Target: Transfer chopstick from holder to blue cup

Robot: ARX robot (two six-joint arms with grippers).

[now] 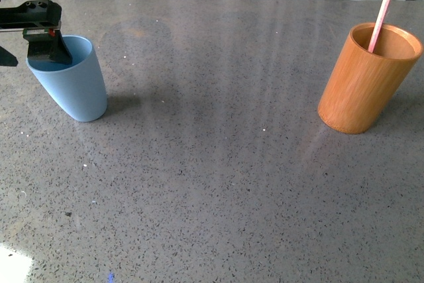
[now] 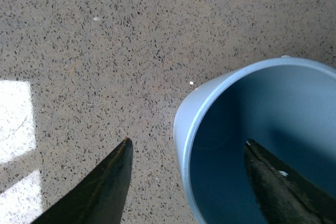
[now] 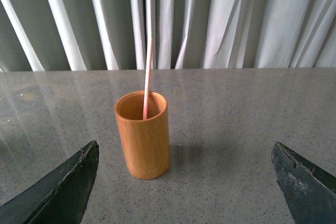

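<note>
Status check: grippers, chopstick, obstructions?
Left gripper open, one finger inside blue cup. Right gripper open, facing holder, apart. Chopstick in holder. Nothing blocks the holder.

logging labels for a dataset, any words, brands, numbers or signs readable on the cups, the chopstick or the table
None: no word, number, brand or sign can be read in any of the three views.
The light blue plastic cup, the orange-brown bamboo cylinder holder, the thin pink chopstick and the grey speckled stone table all show plain, unmarked surfaces.
</note>
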